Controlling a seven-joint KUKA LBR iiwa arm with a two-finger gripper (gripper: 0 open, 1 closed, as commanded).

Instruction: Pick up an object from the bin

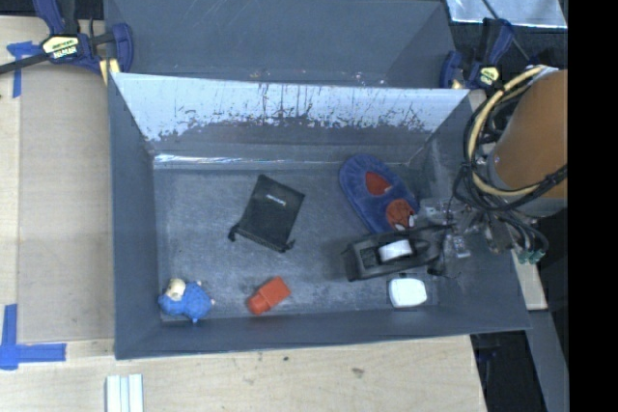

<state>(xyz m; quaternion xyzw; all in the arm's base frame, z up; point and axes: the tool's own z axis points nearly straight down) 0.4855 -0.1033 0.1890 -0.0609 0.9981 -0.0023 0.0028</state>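
Note:
My gripper (pixel 446 231) is low at the bin's right side, close to the right wall. Just left of it, and touching or nearly touching it, lies a black boxy thing with a white patch (pixel 384 257). A blue slipper-shaped thing with red-orange parts (pixel 372 186) rests just above that, up and to the left of the gripper. A small white rounded block (pixel 407 291) sits below the gripper by the front wall. Nothing can be seen held.
A black flat case (pixel 270 212) lies near the middle of the bin floor. A red block (pixel 268 296) and a blue toy with a pale head (pixel 185 301) rest along the front wall at the left. The arm's orange cover and cables hang over the right rim.

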